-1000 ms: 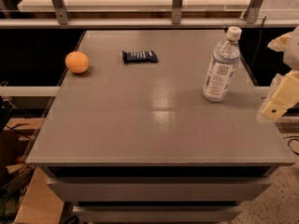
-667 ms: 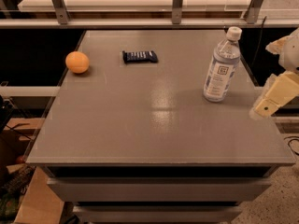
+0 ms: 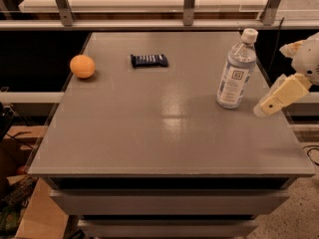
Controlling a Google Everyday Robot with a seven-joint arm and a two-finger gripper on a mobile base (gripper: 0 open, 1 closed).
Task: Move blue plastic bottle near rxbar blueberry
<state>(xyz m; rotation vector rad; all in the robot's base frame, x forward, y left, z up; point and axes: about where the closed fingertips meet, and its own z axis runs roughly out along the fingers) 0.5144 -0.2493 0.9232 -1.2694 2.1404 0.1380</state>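
The blue plastic bottle [image 3: 236,72] stands upright on the right side of the grey table [image 3: 164,133], white cap on top. The rxbar blueberry [image 3: 149,60], a flat dark navy bar, lies at the back middle of the table. My gripper [image 3: 271,102] comes in from the right edge, low over the table's right rim, just right of the bottle's base and not touching it. It holds nothing.
An orange [image 3: 82,66] sits at the table's back left. A metal railing [image 3: 189,4] and a lighter counter run behind the table. Drawers are below the front edge. Cardboard and clutter lie on the floor at the lower left.
My gripper has moved left, closer to the bottle's base. The bottle, bar and orange have not moved.
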